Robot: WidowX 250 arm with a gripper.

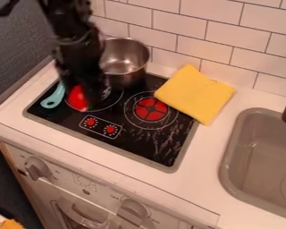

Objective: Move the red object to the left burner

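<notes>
Out across the scene runs the smooth, pale counter (187, 185), with glossy white rectangular tiles (169, 20) and thin dark joints rising behind it. Next, the flat black cooktop (133, 145), its glassy face scuffed with pale scratches, a grey rim all round, and there's the grey sink (229, 152) with its rounded corners. Down from the upper left comes the black arm (77, 49), over the cooktop's left side. A soft, squarish yellow cloth (196, 96) lies partly across the cooktop's edge, and the round, shiny metal pot (128, 80) sits at the back. Now the rounded red object (77, 98): it's on the left burner area, just to the left of the gripper's (91, 97) dark lower end and partly hidden by it. Is that gripper apart, together or clamped on it? Can't tell, nor whether they touch. Beside the red object, a curved teal handle (54, 97) ends in a holed loop.
</notes>
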